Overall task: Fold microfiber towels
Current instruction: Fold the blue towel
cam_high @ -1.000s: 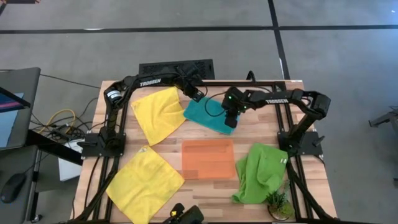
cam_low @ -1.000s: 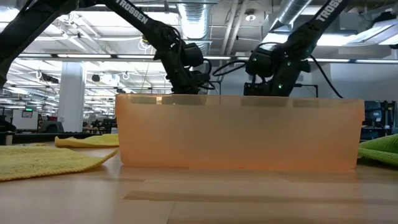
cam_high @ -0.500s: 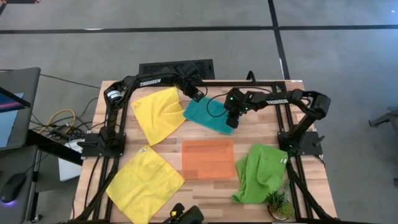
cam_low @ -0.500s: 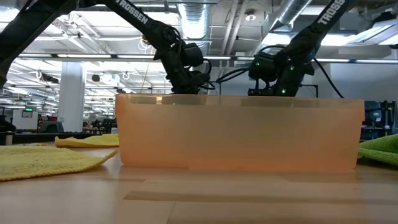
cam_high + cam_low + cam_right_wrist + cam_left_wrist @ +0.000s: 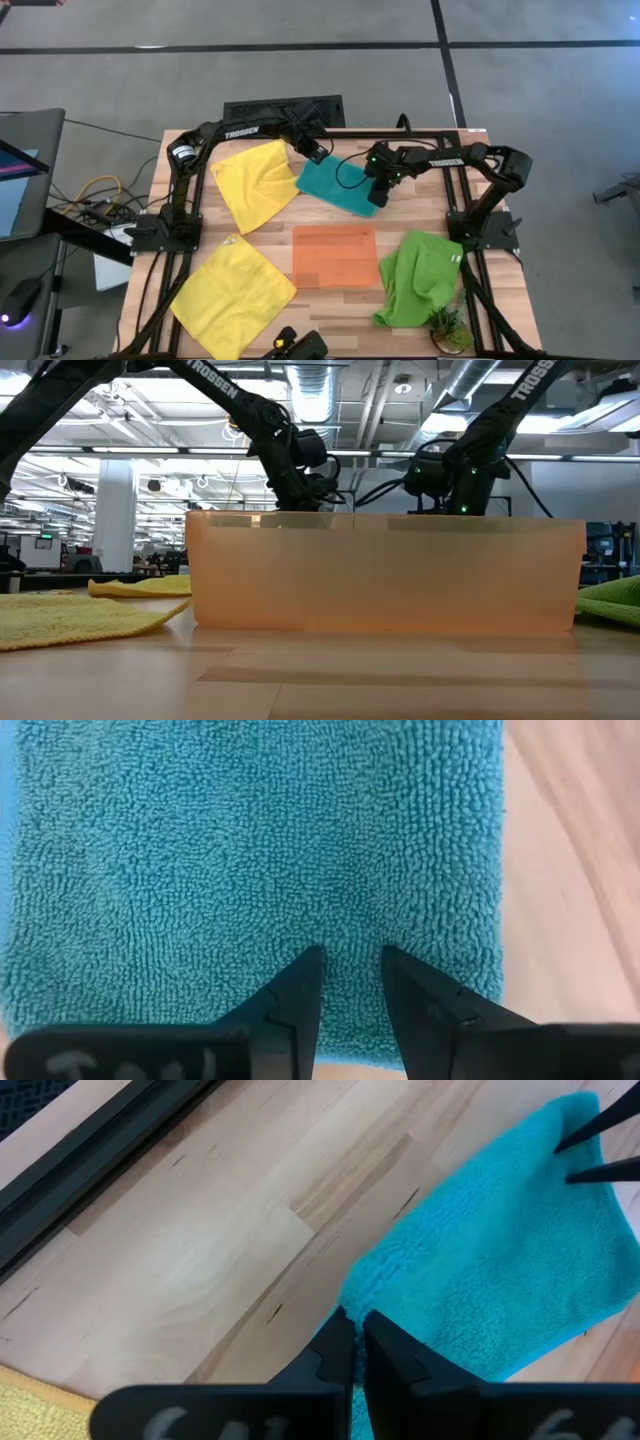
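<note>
The teal towel (image 5: pixel 335 186) lies folded on the table at the far middle. My left gripper (image 5: pixel 316 154) is at the towel's far left corner, shut on its edge (image 5: pixel 350 1302). My right gripper (image 5: pixel 378 196) stands over the towel's right end (image 5: pixel 300 850), fingers pointing down, a little open, with towel pile between and under the tips. Its fingertips (image 5: pixel 585 1155) also show in the left wrist view. In the low view the orange tray (image 5: pixel 385 575) hides the towel and both grippers' fingers. My left gripper pinches the teal towel's edge (image 5: pixel 348 1292) at its far left corner between its two nearly closed fingers, coming slanting down from the far side. That corner is held up off the table; the rest of the towel lies on it. My right gripper: I cannot tell whether its fingertips (image 5: pixel 305 965) touch the towel.
A yellow towel (image 5: pixel 255 182) lies left of the teal one, and another yellow towel (image 5: pixel 235 292) lies at the near left. The orange tray (image 5: pixel 335 256) sits at the near middle. A rumpled lime green towel (image 5: pixel 420 276) and a small plant (image 5: pixel 449 326) are at the near right.
My right gripper has gone a little toward the table's right edge over the teal towel. The towel lies as before.
</note>
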`<control>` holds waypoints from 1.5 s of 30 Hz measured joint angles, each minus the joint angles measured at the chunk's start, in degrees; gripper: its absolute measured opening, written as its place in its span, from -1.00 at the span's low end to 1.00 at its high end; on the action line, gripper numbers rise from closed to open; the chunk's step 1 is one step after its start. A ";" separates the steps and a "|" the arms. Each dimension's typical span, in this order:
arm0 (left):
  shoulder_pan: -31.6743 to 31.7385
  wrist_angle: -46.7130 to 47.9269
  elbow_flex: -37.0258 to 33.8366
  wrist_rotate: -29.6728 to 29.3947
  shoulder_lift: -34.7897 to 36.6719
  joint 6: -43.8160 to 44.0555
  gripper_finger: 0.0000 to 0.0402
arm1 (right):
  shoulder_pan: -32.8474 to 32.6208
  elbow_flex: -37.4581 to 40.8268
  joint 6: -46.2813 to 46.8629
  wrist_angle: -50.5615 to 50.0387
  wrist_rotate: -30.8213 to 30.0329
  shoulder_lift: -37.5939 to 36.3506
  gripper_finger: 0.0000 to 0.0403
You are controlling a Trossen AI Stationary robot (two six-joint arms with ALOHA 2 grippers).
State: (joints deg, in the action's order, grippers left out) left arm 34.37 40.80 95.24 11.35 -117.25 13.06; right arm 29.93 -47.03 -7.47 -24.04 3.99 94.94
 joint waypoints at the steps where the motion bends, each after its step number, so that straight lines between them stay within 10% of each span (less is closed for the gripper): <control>1: -0.02 0.00 0.00 0.02 0.00 0.00 -1.00 | 0.04 0.00 0.17 -0.32 0.00 -0.02 -0.35; 45: -4.00 -4.24 -0.02 -2.78 -0.04 -2.91 -1.00 | 0.61 -3.94 4.48 -20.18 -1.36 0.24 -0.35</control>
State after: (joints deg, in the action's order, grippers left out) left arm 30.37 36.55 95.22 8.58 -117.30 10.15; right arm 30.55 -50.97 -2.99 -44.22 2.63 95.18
